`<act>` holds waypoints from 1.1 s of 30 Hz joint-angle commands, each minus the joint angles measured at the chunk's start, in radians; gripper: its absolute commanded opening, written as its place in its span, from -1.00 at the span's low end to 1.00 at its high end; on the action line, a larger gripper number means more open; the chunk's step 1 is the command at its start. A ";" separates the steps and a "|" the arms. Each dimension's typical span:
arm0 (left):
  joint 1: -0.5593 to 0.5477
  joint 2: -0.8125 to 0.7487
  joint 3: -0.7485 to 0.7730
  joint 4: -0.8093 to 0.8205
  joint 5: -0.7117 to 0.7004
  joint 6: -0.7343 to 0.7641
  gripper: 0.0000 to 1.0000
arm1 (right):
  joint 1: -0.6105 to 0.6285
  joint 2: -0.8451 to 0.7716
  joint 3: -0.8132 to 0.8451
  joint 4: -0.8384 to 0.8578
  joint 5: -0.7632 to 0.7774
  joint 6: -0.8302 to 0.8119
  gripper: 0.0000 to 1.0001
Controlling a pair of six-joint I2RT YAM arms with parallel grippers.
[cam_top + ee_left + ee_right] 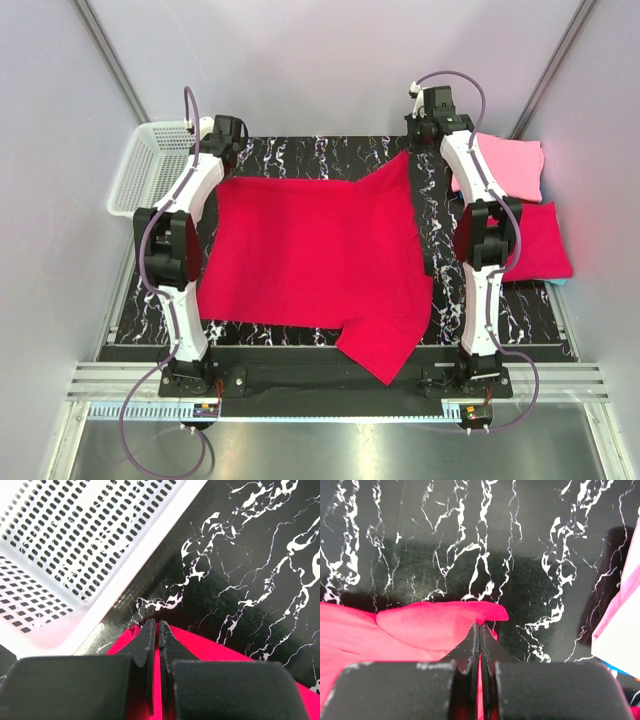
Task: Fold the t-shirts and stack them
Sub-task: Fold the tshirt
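I have the left gripper [156, 627] and right gripper [480, 628] each clamped on a far corner of the crimson t-shirt [310, 260] spread across the tabletop [330, 155].

Soft matt cloth: red t-shirt [310, 255], pink t-shirt [512, 160]. Glossy black, white-veined marble look: tabletop [300, 155]. Smooth white perforated plastic: basket [125, 185].

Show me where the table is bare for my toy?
Bare table runs along the far edge, between the white basket and the right gripper, behind the red t-shirt. Another thin strip: near left edge. Crowded: the right side, holding the folded pink shirt and folded red shirt.
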 commanded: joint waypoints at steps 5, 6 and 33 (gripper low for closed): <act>0.006 -0.070 -0.036 0.046 -0.074 -0.024 -1.00 | 0.025 0.008 0.028 0.035 -0.038 0.019 -1.00; 0.006 -0.069 -0.031 0.048 -0.072 -0.015 -1.00 | 0.027 0.012 0.032 0.033 -0.036 0.020 -1.00; 0.006 -0.190 -0.335 0.056 0.013 -0.051 -1.00 | 0.121 -0.603 -0.641 -0.004 0.145 0.155 -1.00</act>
